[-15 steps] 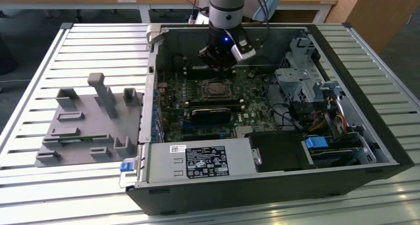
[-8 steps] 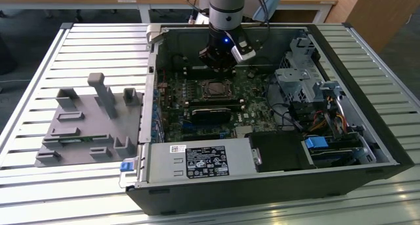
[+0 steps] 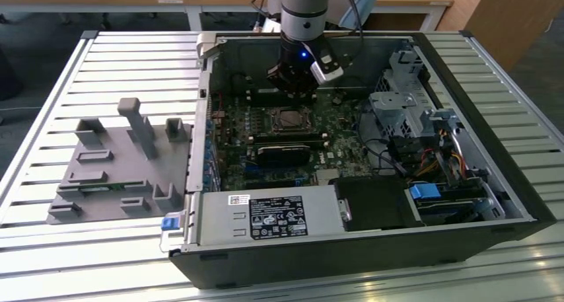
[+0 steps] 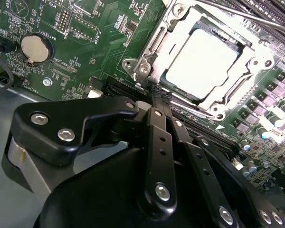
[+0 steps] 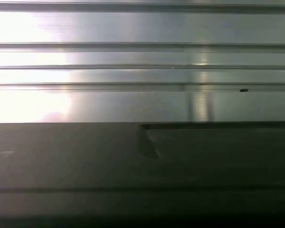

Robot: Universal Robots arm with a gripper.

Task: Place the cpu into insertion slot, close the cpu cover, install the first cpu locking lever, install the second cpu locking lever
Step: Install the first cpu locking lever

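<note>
In the second wrist view the cpu (image 4: 203, 62) lies flat in the insertion slot (image 4: 229, 41), its pale metal face showing through the window of the cpu cover (image 4: 153, 46), which rests down around it. A thin locking lever (image 4: 194, 109) runs along the socket edge nearest my fingertips (image 4: 155, 91); another thin lever (image 4: 237, 15) crosses the far side. My gripper (image 4: 160, 93) is shut, its black tips pressed together just off the socket's corner, holding nothing that I can see. In the exterior view the gripper (image 3: 295, 89) hangs just behind the insertion slot (image 3: 289, 120) on the green board.
The open computer case (image 3: 352, 249) lies on a slatted metal table (image 3: 132, 57). A black rectangular block (image 3: 284, 151) sits in front of the socket, with drive cages and cables (image 3: 414, 117) at the exterior view's right. A grey parts fixture (image 3: 115, 163) stands outside the case.
</note>
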